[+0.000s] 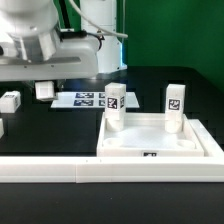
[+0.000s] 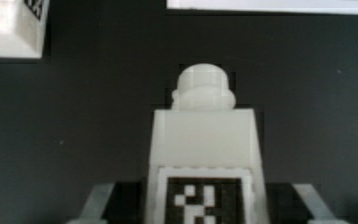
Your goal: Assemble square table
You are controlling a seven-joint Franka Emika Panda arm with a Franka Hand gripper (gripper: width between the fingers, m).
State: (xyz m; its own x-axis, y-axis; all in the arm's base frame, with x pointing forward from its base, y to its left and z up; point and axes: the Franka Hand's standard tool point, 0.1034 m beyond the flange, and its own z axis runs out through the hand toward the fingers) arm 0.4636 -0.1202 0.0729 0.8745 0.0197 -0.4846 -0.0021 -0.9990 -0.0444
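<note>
In the wrist view my gripper (image 2: 202,208) is shut on a white leg block (image 2: 202,140). Its tag sits between the fingers (image 2: 108,200) and its rounded peg end points away over the black table. In the exterior view the white square tabletop (image 1: 150,145) lies at the right front. Two legs stand upright in its far corners, one on the exterior view's left (image 1: 115,105) and one on its right (image 1: 173,108). My arm (image 1: 35,45) hangs over the left side; its fingers are hidden there.
Two loose leg blocks lie on the left, one near the edge (image 1: 11,101) and one further back (image 1: 43,90); one shows in the wrist view (image 2: 12,30). The marker board (image 1: 85,99) lies behind the tabletop. A long white border rail (image 1: 50,172) runs along the front.
</note>
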